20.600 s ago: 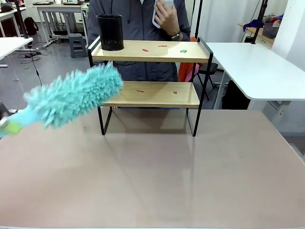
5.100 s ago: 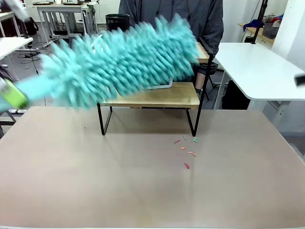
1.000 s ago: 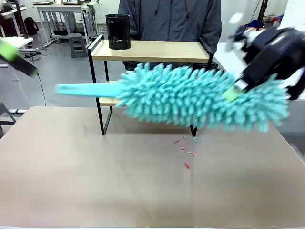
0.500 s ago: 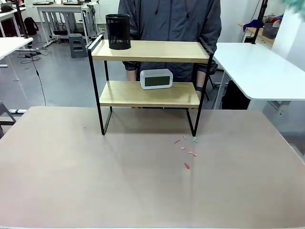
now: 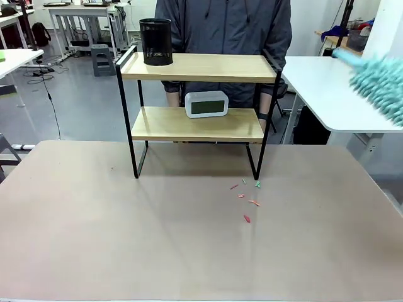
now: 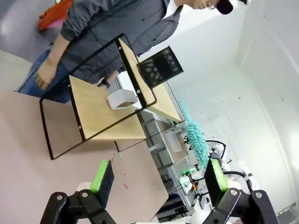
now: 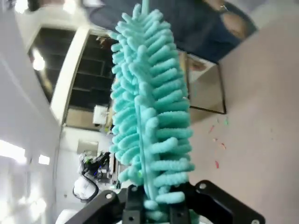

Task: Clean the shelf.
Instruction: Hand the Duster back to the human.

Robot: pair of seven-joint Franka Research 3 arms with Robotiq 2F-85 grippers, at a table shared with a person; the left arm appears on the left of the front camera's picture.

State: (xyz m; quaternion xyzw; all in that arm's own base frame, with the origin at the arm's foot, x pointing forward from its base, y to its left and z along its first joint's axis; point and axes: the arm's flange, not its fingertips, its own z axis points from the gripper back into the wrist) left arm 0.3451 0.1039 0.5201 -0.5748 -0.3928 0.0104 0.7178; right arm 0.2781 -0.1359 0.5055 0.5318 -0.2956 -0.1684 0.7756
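The shelf point(image 5: 195, 68) stands at the table's far side, two light boards in a black frame; it also appears tilted in the left wrist view point(image 6: 100, 116) and behind the duster in the right wrist view point(image 7: 219, 91). A black mesh cup point(image 5: 156, 41) is on the top board and a white clock point(image 5: 206, 104) on the lower one. My right gripper point(image 7: 149, 210) is shut on the head end of a teal fluffy duster point(image 7: 152, 116), whose blurred head shows at the front view's right edge point(image 5: 381, 88). My left gripper point(image 6: 159, 179) is open, holding nothing, high off to one side.
Small red and green scraps point(image 5: 247, 218) lie on the tabletop near the shelf's right front leg. A person point(image 5: 223, 25) in a grey jacket stands just behind the shelf. A white side table point(image 5: 334, 88) sits at the right, under the duster.
The duster, held across the front of the shelf earlier, has swung away to the right edge. The shelf, cup and clock are now unobstructed.
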